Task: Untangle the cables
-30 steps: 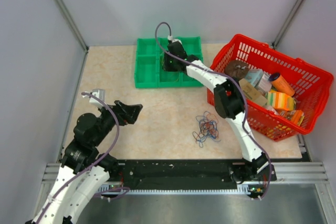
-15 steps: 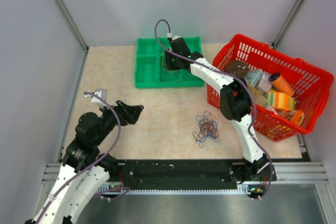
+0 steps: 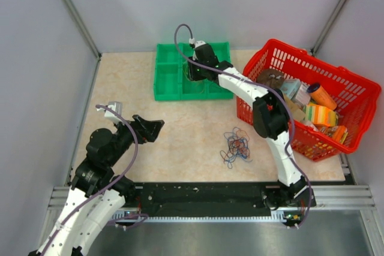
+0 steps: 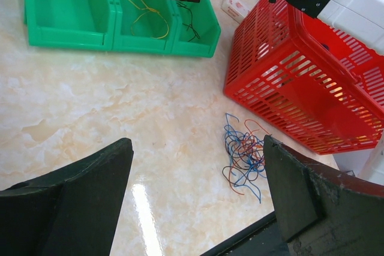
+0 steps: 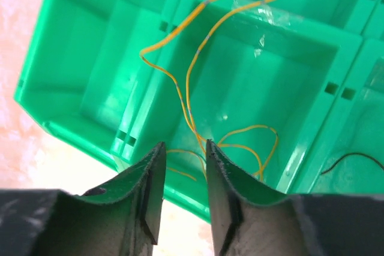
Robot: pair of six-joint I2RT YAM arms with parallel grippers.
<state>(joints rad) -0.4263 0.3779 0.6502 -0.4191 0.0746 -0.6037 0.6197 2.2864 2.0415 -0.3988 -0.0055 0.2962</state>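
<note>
A tangle of thin blue, orange, red and dark cables [image 3: 237,147] lies on the table near the front, beside the red basket; it also shows in the left wrist view [image 4: 243,157]. A yellow cable [image 5: 189,88] lies looped in the middle compartment of the green bins [image 5: 90,88], part draped over a divider. A dark strand [image 5: 351,159] lies in the compartment to its right. My right gripper [image 5: 183,145] hovers over that middle compartment, jaws narrowly parted, the yellow cable passing just by its right finger. My left gripper [image 4: 198,142] is wide open and empty, to the left of the tangle.
The green bins [image 3: 168,79] stand at the back centre. A red basket [image 3: 282,52] full of packages and bottles stands at the right, its wall [image 4: 282,76] close to the tangle. Grey walls close in the sides and back.
My right arm has shifted slightly over the green bins, its elbow swinging a little right. The left arm and the tangle have not moved.
</note>
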